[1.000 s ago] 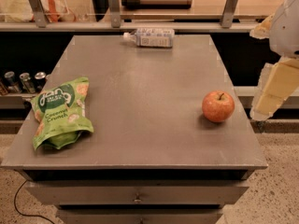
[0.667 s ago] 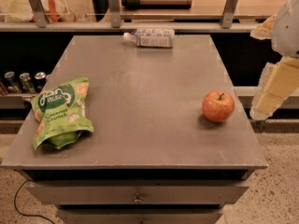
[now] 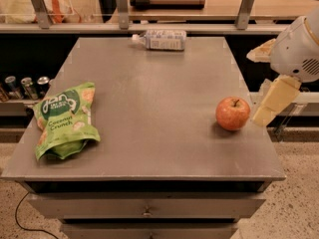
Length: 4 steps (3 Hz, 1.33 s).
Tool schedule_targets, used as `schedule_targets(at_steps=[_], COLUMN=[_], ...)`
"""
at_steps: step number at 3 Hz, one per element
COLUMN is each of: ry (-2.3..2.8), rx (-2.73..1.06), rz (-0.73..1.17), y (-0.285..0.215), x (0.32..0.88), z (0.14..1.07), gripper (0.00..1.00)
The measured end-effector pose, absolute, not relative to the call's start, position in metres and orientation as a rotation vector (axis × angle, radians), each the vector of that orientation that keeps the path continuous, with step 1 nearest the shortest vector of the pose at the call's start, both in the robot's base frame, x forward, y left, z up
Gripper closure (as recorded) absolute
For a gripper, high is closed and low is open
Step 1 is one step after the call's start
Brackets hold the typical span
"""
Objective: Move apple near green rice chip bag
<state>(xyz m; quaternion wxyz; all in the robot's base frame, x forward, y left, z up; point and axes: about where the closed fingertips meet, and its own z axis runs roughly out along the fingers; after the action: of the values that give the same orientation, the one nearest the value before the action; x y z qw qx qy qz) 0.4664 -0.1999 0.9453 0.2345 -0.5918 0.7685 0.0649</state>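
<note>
The apple [image 3: 232, 113], red-orange with a short dark stem, sits on the grey table [image 3: 149, 83] near its right edge. The green rice chip bag [image 3: 63, 119] lies flat near the table's left front edge, far from the apple. My gripper [image 3: 272, 102], a pale cream part under a white rounded arm joint [image 3: 299, 49], hangs just right of the apple, off the table's right edge. It holds nothing that I can see.
A clear plastic bottle with a pale label [image 3: 160, 39] lies on its side at the table's back edge. Several cans [image 3: 24, 86] stand on a low shelf to the left. A counter with metal posts [image 3: 119, 6] runs behind the table.
</note>
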Motion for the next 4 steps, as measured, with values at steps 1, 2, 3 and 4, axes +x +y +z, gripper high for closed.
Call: schedule_targets(at_steps=[1,2,3,4], ry=[2.062,2.023,2.005,2.018], rx=[-1.594,-1.603,-1.650,-1.659], rz=[0.307,0.367,0.360,0.353], y=[-0.186,-0.169,-0.156,-0.158], x=[0.478,0.483,0.484,0.486], z=[0.927,0.914,0.899,0.887], gripper=[0.00,0.00,0.00,0.00])
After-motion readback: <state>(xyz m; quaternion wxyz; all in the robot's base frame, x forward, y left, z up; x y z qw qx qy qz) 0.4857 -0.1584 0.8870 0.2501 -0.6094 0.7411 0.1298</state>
